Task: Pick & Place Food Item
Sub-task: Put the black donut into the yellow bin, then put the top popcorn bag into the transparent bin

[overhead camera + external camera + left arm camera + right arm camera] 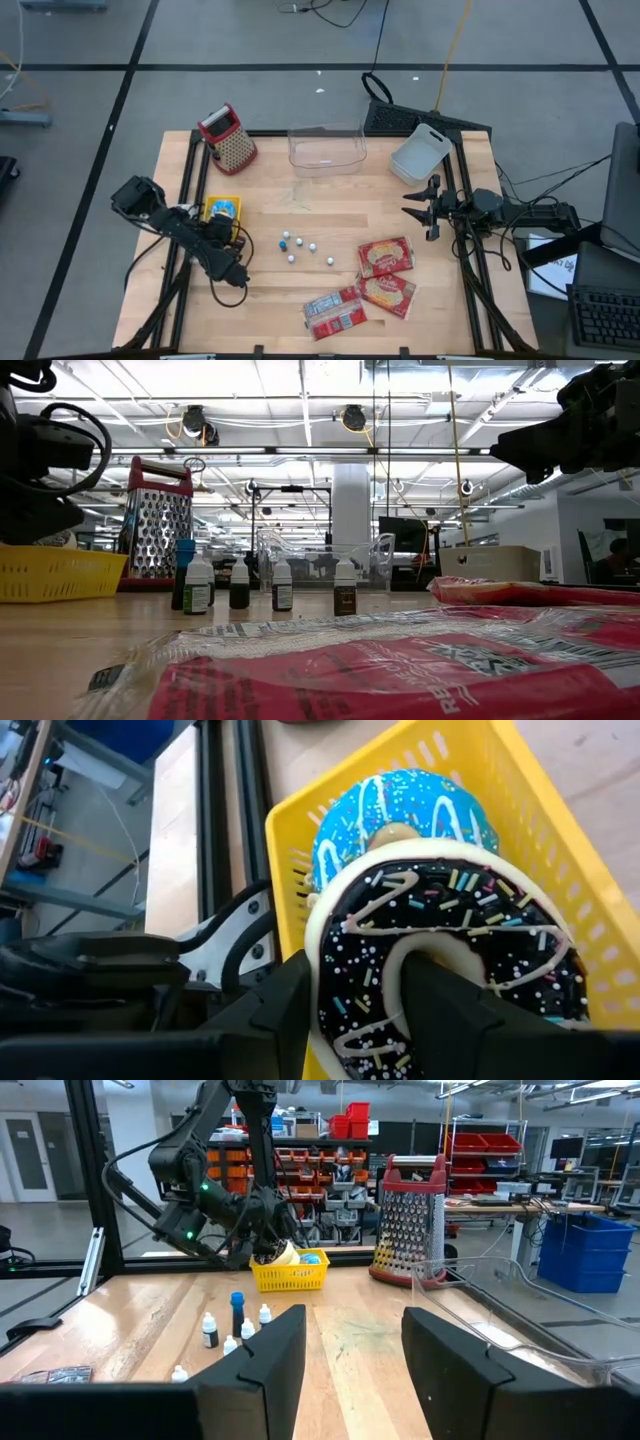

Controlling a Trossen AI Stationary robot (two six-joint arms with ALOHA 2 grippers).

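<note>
Both arms matte black: left arm (185,232) chunky jointed links with a looping black cable, small green status lights; right arm (500,212) same build, blunt black angular fingers (275,1355).

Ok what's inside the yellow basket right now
One doughnut sits in the yellow basket: a blue-iced doughnut, with a chocolate doughnut still held partly over it by the left gripper. The basket floor beneath the blue-iced doughnut is covered.
</note>
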